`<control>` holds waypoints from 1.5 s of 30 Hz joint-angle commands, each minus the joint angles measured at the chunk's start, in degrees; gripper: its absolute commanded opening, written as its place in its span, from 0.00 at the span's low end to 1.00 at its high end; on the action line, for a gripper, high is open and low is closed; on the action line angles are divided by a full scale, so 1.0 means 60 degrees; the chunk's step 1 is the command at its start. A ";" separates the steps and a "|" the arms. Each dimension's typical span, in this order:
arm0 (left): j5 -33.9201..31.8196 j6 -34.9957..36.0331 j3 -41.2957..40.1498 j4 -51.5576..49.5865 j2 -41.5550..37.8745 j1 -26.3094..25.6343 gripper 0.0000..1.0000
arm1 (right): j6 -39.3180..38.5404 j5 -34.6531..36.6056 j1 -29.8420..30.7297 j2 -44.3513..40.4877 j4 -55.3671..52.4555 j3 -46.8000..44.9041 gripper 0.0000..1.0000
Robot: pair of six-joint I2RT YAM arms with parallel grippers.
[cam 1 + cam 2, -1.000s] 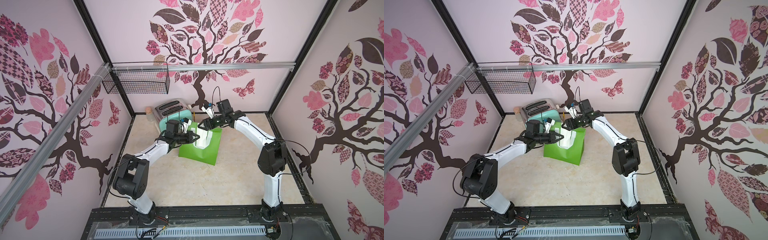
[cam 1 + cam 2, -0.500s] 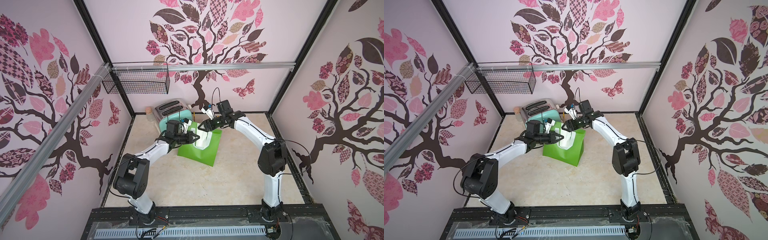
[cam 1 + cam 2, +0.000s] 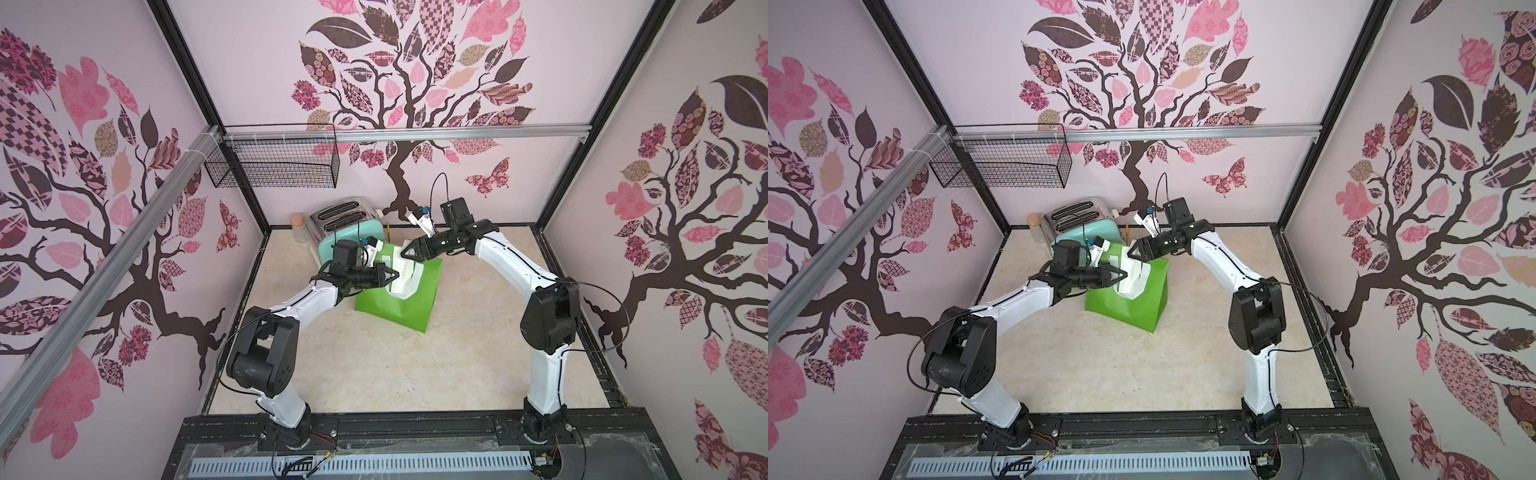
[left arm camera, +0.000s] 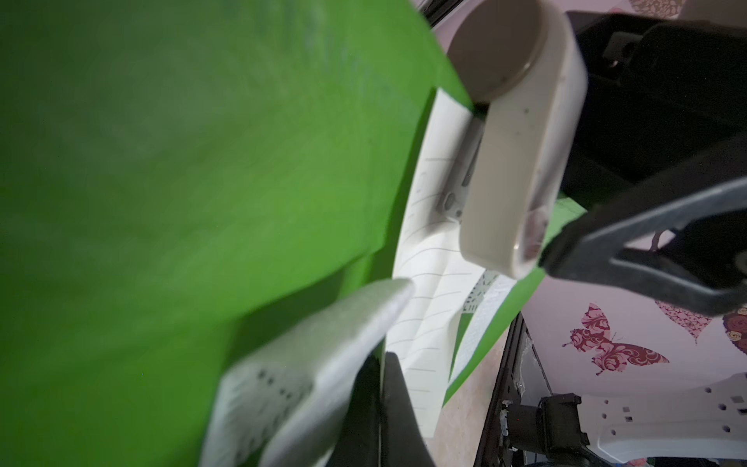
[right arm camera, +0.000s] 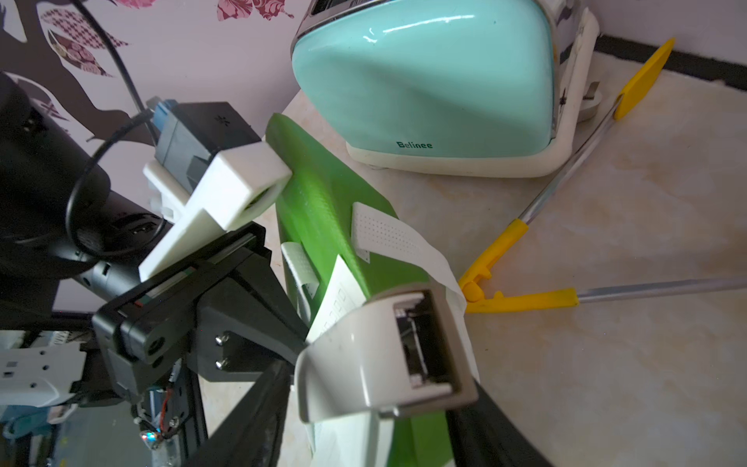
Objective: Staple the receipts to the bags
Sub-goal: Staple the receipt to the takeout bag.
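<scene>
The left gripper comes first, its black fingers pressed together with only a thin seam between them. They pinch the upper edge of the green bag just beside the receipt; whether the paper is caught in the pinch too, I cannot tell. The bag stands tilted on edge over the table, between the two arms. Just beyond, the right gripper is clamped on a pale stapler, one black finger on either side of its body, so the jaws stand partly apart. The stapler's mouth sits over the bag's top edge, where the receipt lies.

Both top views show the arms meeting over the bag, but the stapler is almost hidden there. The left wrist view shows the receipt's grey print lines running up under the stapler. The right wrist view shows the white strap handle draped over the bag, and yellow-handled tongs lying spread on the table beside the mint toaster. Farthest back, in both top views, a small jar stands by the toaster and a wire basket hangs from the rail above
</scene>
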 commanded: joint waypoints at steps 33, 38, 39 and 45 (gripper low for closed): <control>0.0064 0.0223 0.0409 -0.0115 0.0190 0.0080 0.00 | -0.0059 -0.0126 0.0219 0.0799 -0.0486 0.0584 0.21; 0.0050 0.0237 0.0396 -0.0133 0.0179 0.0095 0.00 | -0.0078 0.0057 0.0217 0.0770 -0.0562 0.0482 0.00; 0.0050 0.0243 0.0392 -0.0134 0.0164 0.0095 0.00 | -0.0078 0.0025 0.0220 0.0746 -0.0559 0.0454 0.00; 0.0064 0.0251 0.0379 -0.0137 0.0134 0.0095 0.00 | -0.0019 0.0093 0.0210 0.0656 -0.0504 0.0421 0.00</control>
